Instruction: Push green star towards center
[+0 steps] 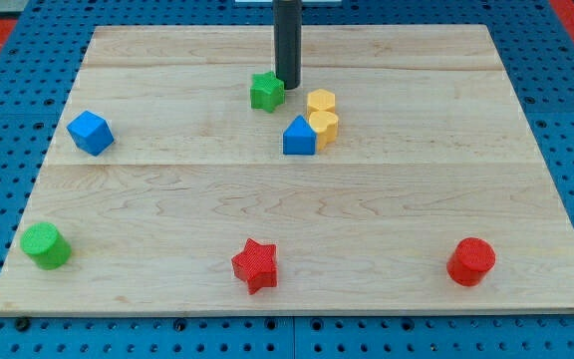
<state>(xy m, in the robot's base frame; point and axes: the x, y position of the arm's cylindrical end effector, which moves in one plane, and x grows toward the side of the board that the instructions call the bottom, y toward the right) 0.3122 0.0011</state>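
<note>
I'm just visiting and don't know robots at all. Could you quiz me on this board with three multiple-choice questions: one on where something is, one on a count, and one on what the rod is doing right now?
1. Where is the green star?
A. Near the view's top, left of the yellow blocks
B. In the view's bottom right corner
C. Beside the red star

2. How many red blocks are on the board?
A. One
B. Two
C. Four

3. Where is my tip now?
A. Far off, by the green cylinder
B. Right against the green star's right side
C. Resting on the blue cube

Answers:
1 A: it sits at upper centre, left of the yellow blocks.
2 B: the red star and the red cylinder.
3 B: the rod ends at the star's right edge.
</note>
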